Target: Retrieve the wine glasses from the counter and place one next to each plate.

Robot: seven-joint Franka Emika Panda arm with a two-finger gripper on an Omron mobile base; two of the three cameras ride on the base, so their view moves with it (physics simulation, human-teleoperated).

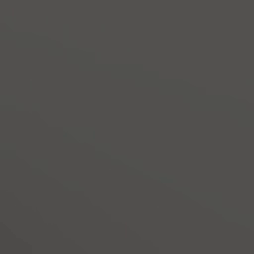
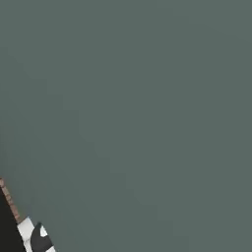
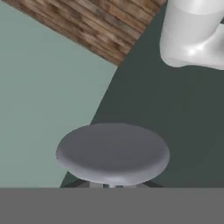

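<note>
One wine glass is in view; the plates are out of view. My gripper is shut on the stem of a wine glass. A white and dark piece of my arm [image 2: 37, 238] sits at the lower left corner of the right base view.
In the hand is a wine glass, its round grey foot showing, in front of a pale green panel [image 3: 39, 100] and a dark green surface [image 3: 175, 113]. Wooden flooring [image 3: 87, 22] runs beyond. A flat dark grey surface [image 1: 127, 127] and a grey-green wall [image 2: 147, 123] stand close to the base cameras.
</note>
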